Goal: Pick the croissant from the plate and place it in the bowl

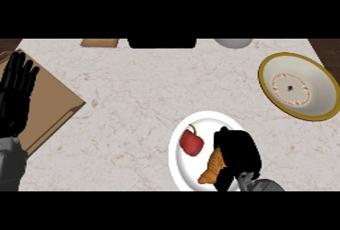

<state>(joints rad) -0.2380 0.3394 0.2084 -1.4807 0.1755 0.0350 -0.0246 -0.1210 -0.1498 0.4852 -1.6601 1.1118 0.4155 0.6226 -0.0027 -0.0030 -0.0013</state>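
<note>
While the pale marbled worktop (133,99) fills most of the head view, the things on it sit in a few separate spots. Far to the left of the right robot hand (237,150), a brown wooden board (50,101) lies tilted at the worktop's left side, and the left robot hand (16,96) shows over it with its fingers straight and apart, pointing up, holding nothing. Up and to the right of the right robot hand, well apart from it, stands the bowl (297,86): white inside with a yellow rim and a speckled ring round a small dark mark at its middle. Nothing lies in it.

Directly under the right robot hand is the white plate (182,161). That hand comes in from the lower edge and covers the plate's right part, its black fingers curled down against the croissant (212,170). The croissant, orange-brown, still lies on the plate, pressed along the hand's left side, with only its left edge and lower tip showing. Just left of the hand, apart from the croissant, a red pepper (192,143) with a short dark stem rests on the same plate.

Far above the hand, at the worktop's back edge, sit a black object (162,43), a grey rounded object (233,42) and a small tan piece (100,42), all partly cut off.
</note>
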